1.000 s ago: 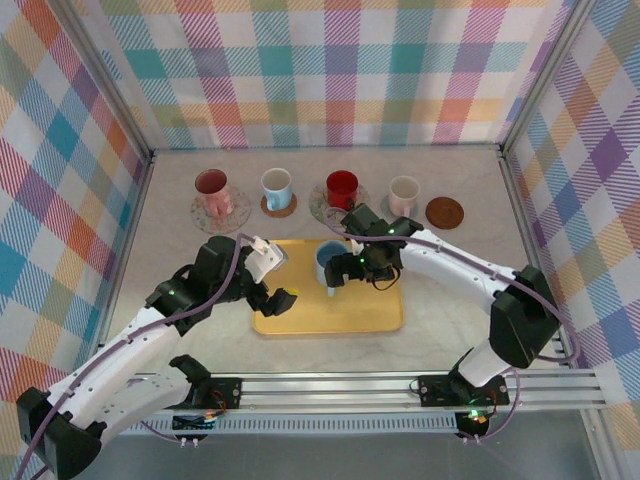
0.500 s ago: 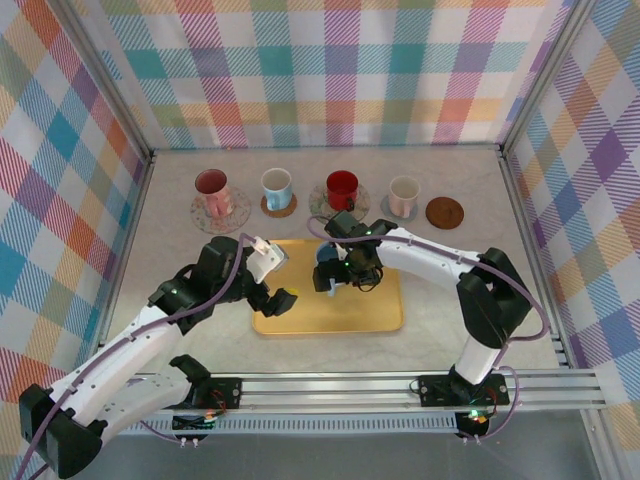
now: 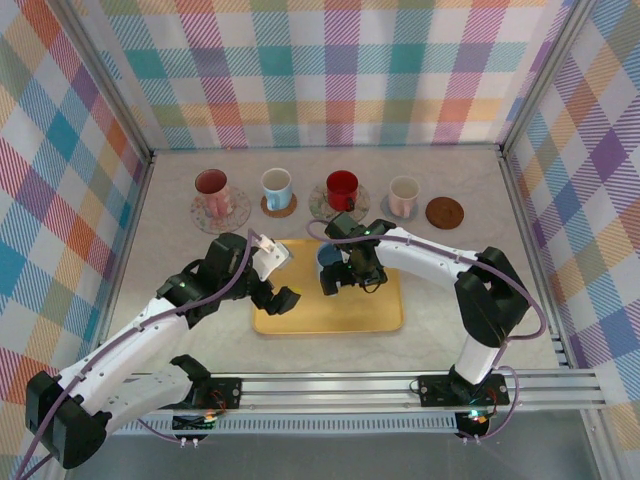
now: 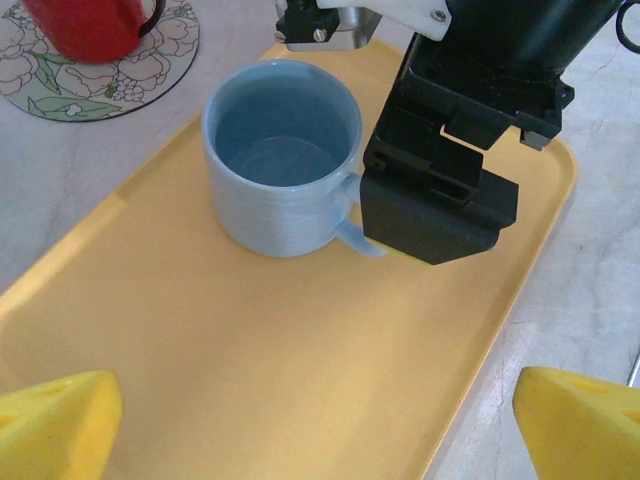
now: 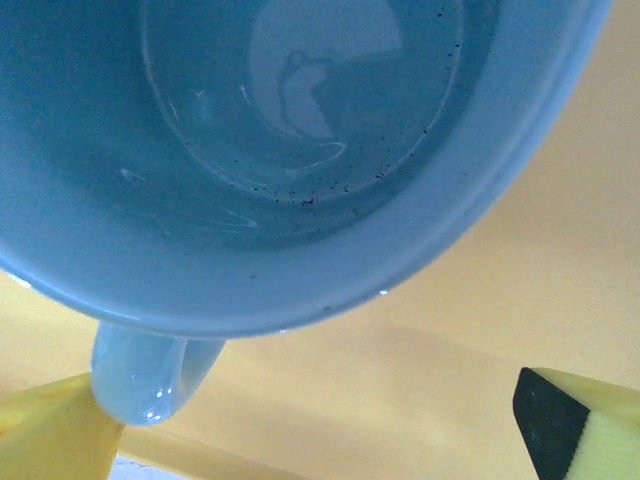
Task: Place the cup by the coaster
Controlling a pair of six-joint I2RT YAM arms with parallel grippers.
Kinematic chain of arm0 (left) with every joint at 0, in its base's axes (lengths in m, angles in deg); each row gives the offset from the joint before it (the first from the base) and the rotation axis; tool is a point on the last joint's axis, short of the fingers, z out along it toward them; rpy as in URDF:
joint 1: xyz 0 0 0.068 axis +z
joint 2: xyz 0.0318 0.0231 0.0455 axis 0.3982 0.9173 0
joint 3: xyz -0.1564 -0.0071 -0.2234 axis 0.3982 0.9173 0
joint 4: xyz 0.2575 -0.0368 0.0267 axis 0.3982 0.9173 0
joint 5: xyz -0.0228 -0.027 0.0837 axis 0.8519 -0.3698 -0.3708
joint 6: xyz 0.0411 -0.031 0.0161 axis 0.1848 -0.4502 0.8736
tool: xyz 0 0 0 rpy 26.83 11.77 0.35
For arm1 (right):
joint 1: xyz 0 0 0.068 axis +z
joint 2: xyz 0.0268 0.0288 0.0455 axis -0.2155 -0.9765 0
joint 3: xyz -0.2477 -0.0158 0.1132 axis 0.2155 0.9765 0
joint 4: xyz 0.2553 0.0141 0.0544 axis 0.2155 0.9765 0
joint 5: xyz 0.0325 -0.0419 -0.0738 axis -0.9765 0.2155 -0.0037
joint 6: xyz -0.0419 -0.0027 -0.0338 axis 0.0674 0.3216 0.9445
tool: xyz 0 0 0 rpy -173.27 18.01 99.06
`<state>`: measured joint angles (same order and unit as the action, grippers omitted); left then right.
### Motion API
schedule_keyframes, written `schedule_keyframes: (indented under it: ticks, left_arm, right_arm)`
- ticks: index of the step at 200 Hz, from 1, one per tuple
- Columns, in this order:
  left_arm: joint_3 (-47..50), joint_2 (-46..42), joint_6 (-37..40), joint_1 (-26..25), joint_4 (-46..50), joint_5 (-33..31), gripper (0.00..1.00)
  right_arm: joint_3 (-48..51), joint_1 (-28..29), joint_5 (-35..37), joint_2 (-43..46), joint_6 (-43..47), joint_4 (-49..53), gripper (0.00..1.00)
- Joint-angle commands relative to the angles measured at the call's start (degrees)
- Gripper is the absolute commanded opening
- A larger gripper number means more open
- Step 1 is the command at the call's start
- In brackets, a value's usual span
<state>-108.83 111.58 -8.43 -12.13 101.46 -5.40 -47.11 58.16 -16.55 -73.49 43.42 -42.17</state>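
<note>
Across the middle of the pale tabletop [image 3: 450,290], nearer its near edge than its far one, lies a yellow rectangular tray [image 3: 340,315] with a raised rim. The left hand [image 3: 280,275] hangs over the tray's left edge, its yellow-tipped fingers [image 4: 50,420] spread wide and holding nothing. The right hand [image 3: 338,272] sits low at the far part of the tray, fingers likewise spread and gripping nothing; one black finger [image 4: 440,200] stands just beside the cup's handle, and whether it touches cannot be told.

The cup [image 4: 283,160] stands upright on the far part of the tray, about midway from side to side. It is pale blue, with faint horizontal ribs round the outer wall, a small loop handle, and a glossy, deeper blue inside that is empty apart from a few dark specks [image 5: 300,150].

Along the far edge of the tabletop runs a row: a pink cup [image 3: 211,184] on a floral coaster [image 3: 236,210], a white-and-blue cup [image 3: 276,184] on a cork coaster [image 3: 279,208], a red cup [image 3: 342,186] on another floral coaster [image 3: 318,205], and a pale pink cup [image 3: 404,193]. Just beside that last one, toward the far right corner, lies a bare brown coaster [image 3: 445,212], well apart from the tray.
</note>
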Motion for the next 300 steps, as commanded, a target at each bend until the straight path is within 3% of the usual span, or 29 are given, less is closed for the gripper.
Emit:
schedule_keyframes:
  ticks: [1,107,180,300]
  left_arm:
    - [-2.61,-0.29,-0.34,-0.79,1.04,-0.03,1.0]
    - [-2.51,0.36,-0.88,-0.79,0.48,0.41,1.0]
    - [-0.2,-0.23,-0.72,-0.79,0.47,0.82,1.0]
    - [1.32,-1.08,-0.42,-0.7,1.02,1.04,1.0]
  right_arm:
    - [-0.25,-0.31,3.13,1.05,2.61,3.23,0.99]
    - [1.82,-1.94,6.53,2.74,8.19,4.06,1.0]
    - [6.84,-1.12,-2.91,3.04,7.95,-6.67,0.87]
    - [5.05,0.47,-0.92,-2.49,4.32,-9.56,0.6]
